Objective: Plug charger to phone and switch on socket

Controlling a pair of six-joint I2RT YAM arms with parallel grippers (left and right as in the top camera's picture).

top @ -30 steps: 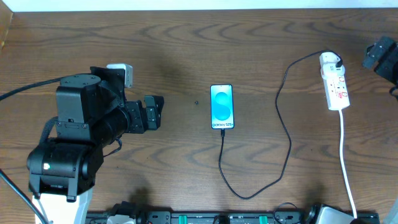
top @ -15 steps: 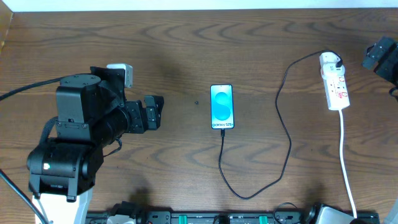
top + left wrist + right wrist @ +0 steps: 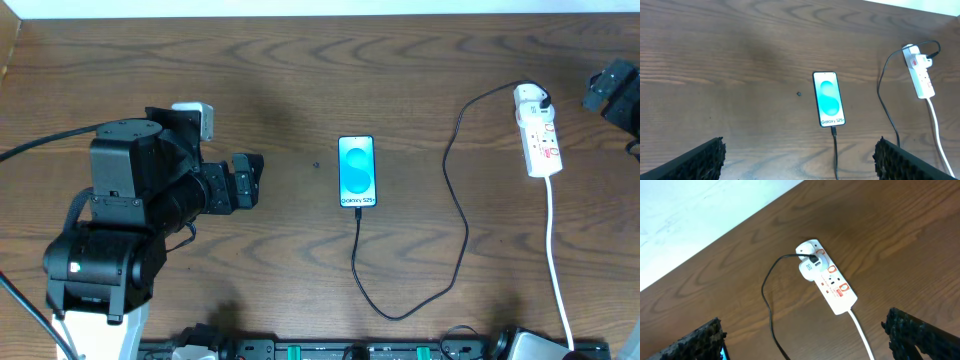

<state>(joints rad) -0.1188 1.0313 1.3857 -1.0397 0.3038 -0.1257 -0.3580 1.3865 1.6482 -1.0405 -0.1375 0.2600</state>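
The phone (image 3: 358, 172) lies flat mid-table, blue screen lit, also in the left wrist view (image 3: 829, 99). The black charger cable (image 3: 462, 235) meets the phone's near end, loops toward the front and runs up to its white plug (image 3: 809, 267), seated in the far end of the socket (image 3: 540, 135). The socket (image 3: 832, 286) is a white strip with red markings. My left gripper (image 3: 250, 180) is open, well left of the phone, with nothing between its fingers (image 3: 697, 162). My right gripper (image 3: 802, 330) hangs open above the table short of the socket, holding nothing.
The socket's white lead (image 3: 555, 250) runs to the table's front edge. A tiny dark speck (image 3: 316, 165) sits left of the phone. The left arm's bulky forearm and wrist fill the front left. A black rail (image 3: 350, 350) lines the front edge.
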